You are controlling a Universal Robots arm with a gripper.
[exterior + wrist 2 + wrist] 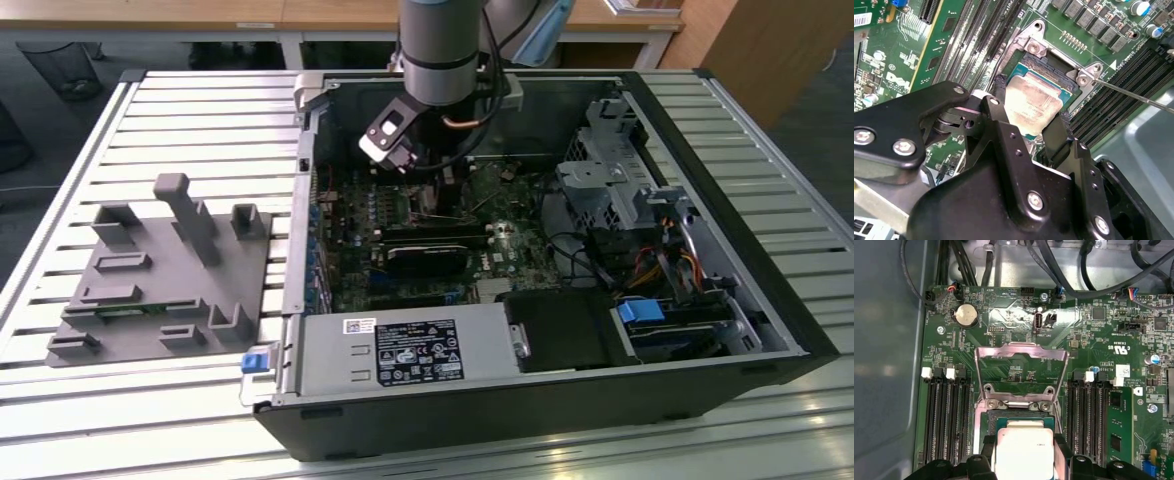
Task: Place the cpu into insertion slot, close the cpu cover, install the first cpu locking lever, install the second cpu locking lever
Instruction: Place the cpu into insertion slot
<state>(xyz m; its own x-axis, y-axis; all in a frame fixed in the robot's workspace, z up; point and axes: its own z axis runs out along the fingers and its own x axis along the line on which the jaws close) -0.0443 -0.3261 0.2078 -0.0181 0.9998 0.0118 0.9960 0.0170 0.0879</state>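
Black jointed links of the claw (1031,105) lie closest in the second wrist view. Its two fingers (999,107) are drawn in on opposite edges of the cpu (1029,100) and clasp it between them. Silvery top up, the cpu sits in that grip right over the insertion slot (1046,62); whether it rests in the slot or hangs just above it I cannot tell. A strip of the slot's dark centre shows just beyond the chip's far edge. From a screw at the slot's corner one thin silvery locking lever (1134,95) slants out, away from the claw.

The first wrist view shows the same hold: the cpu (1024,455) between the fingers (988,445) of the claw (1024,440), with the slot's metal rim (981,425) around it. Just beyond the claw the cpu cover (1021,352) stands raised on its hinge at the slot's far side, green board showing through its cut-out. Long black memory slots (946,410) flank the claw on both sides. Farther on lie a round coin battery (965,315) and then dark cables (1049,270) against the case wall.

From the exterior view the arm (441,50) reaches down into the open computer case (747,300), the claw (447,185) low over the motherboard (521,185). Well apart from the claw, toward the exterior view's left, a grey fixture tray (160,270) rests on the slatted table (134,420)
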